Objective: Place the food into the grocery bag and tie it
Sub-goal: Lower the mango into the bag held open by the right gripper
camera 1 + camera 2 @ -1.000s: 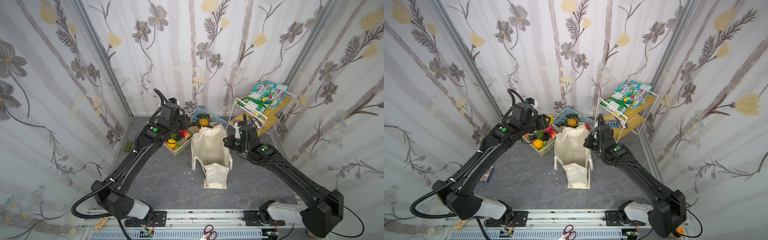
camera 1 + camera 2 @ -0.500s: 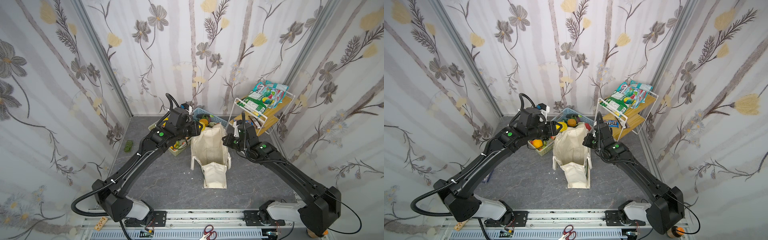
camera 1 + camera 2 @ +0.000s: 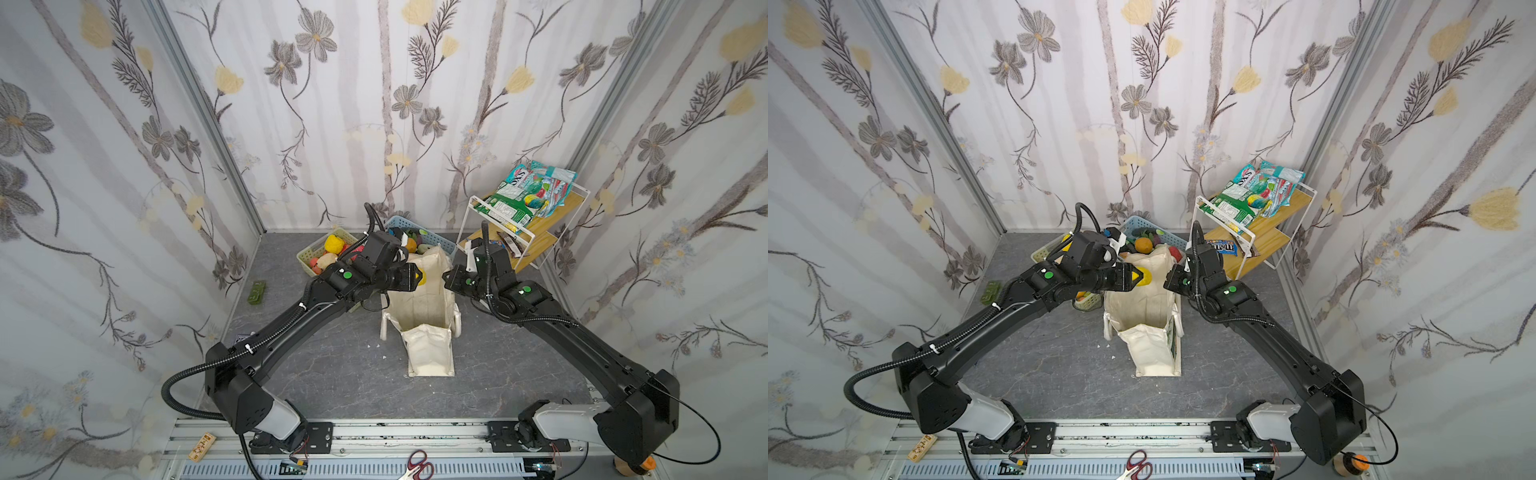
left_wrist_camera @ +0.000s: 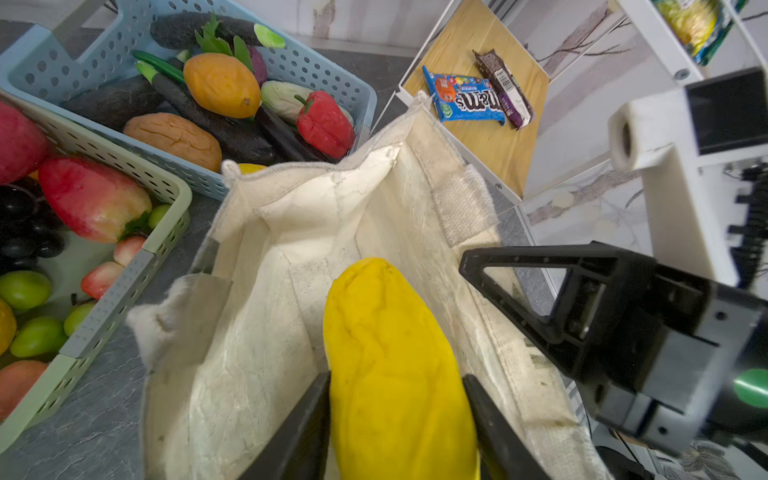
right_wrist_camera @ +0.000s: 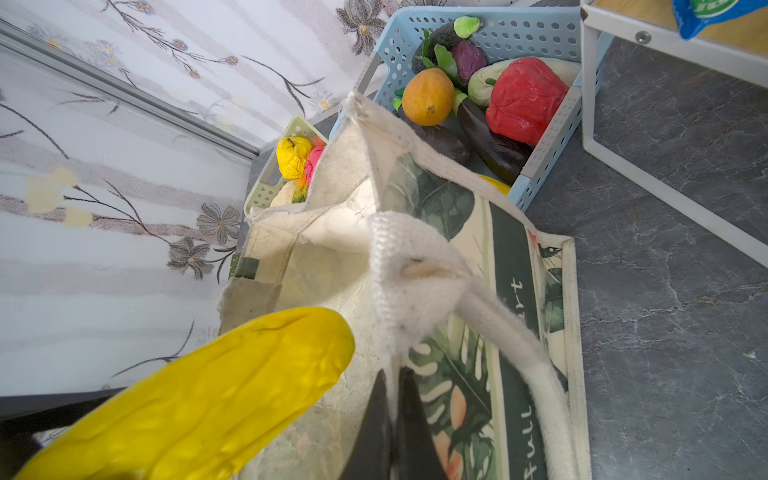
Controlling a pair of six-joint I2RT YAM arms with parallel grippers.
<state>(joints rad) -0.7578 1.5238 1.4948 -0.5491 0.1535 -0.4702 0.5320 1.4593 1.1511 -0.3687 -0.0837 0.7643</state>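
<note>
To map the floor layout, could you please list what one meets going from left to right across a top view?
Small dark green block → pale green perforated plastic basket → cream canvas grocery bag → white wire rack with wooden shelves.

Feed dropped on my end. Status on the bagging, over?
Left claw gripping yellow mango, over the open grocery bag. Right claw shut on bag rim, holding the mouth open. Nothing blocking the drop.

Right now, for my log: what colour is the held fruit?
Yellow mango, clearest in left wrist view.
</note>
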